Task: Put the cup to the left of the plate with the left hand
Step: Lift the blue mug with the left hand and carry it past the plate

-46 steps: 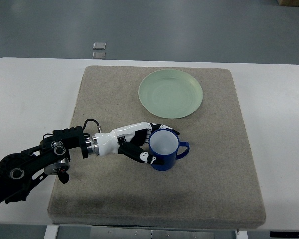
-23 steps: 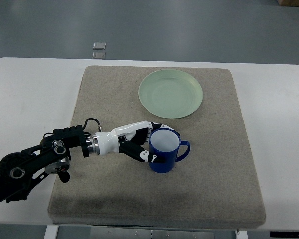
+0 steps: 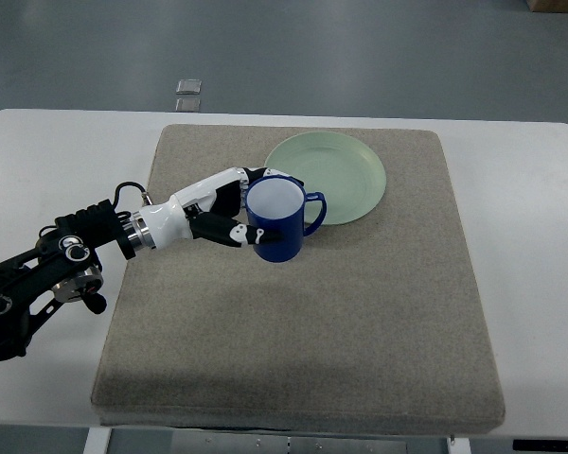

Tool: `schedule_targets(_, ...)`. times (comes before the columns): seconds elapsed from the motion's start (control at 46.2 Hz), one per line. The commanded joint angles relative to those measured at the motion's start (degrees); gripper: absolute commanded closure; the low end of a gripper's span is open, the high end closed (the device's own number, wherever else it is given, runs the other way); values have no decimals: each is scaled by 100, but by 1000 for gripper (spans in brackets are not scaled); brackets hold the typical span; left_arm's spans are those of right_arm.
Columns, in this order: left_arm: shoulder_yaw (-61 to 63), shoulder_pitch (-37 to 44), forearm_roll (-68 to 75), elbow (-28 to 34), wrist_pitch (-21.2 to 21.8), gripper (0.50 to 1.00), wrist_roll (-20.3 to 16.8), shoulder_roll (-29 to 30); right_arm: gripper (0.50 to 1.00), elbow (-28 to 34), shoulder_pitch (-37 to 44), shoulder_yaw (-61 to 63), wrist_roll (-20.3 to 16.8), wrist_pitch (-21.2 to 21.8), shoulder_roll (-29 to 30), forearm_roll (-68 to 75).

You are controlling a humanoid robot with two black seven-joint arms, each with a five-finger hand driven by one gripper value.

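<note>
**Cup held beside the plate's left rim**

Landmark: pale green plate (image 3: pixel 333 175), round, lying flat on the far middle part of the mat. All places below are given against it.

- Cup (image 3: pixel 275 218): dark blue mug with a white inside, upright or nearly so, mouth facing up. It is at the plate's near-left edge and, from above, covers a small part of the plate's rim. Its handle points right, toward the plate's near edge. The base is raised off the mat.
- Left hand (image 3: pixel 229 210): white shell with black joints, on the plate's left side, reaching in from the lower left. Its fingers (image 3: pixel 233 232) are curled round the cup's left wall, one black-and-white finger across the near side of the body, others round the far side by the rim. The hand is clamped on the cup.
- Left arm (image 3: pixel 47 279): black links and a silver wrist collar, running from the picture's left edge up toward the plate's left side, passing over the bench and the mat's left border.
- Mat (image 3: pixel 388 322): grey-brown, square, felt-like, lying under the plate.
- Bench (image 3: pixel 38 161): white, carrying the mat, showing to the plate's left, right and far side.
- Two small grey squares (image 3: pixel 188 95): on the floor beyond the bench, far left of the plate.
</note>
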Motion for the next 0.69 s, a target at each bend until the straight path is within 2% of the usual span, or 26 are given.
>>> schedule_targets(0.0,-170,2,-56,19,151,954,-25,178,568,0,-3,0,0,0,0,0)
schedule_targets(0.043,-258,2,-65,19,177,1000,-43,284,568,0,5,0,0,0,0,0)
schedule_targets(0.216,-495,2,-74,124,213,1000,-34,548,568,0,5,0,0,0,0,0)
schedule_targets(0.368,-548,2,-188,528,230,1000,-34,583,568,0,-3,0,0,0,0,0)
schedule_targets(0.584,-540,72,-434,1021,467,1000,-43,592,568,0,-3,0,0,0,0,0)
schedule_targets(0.671,-540,90,-452,1161,476,1000,-140,574,568,0,5,0,0,0,0,0)
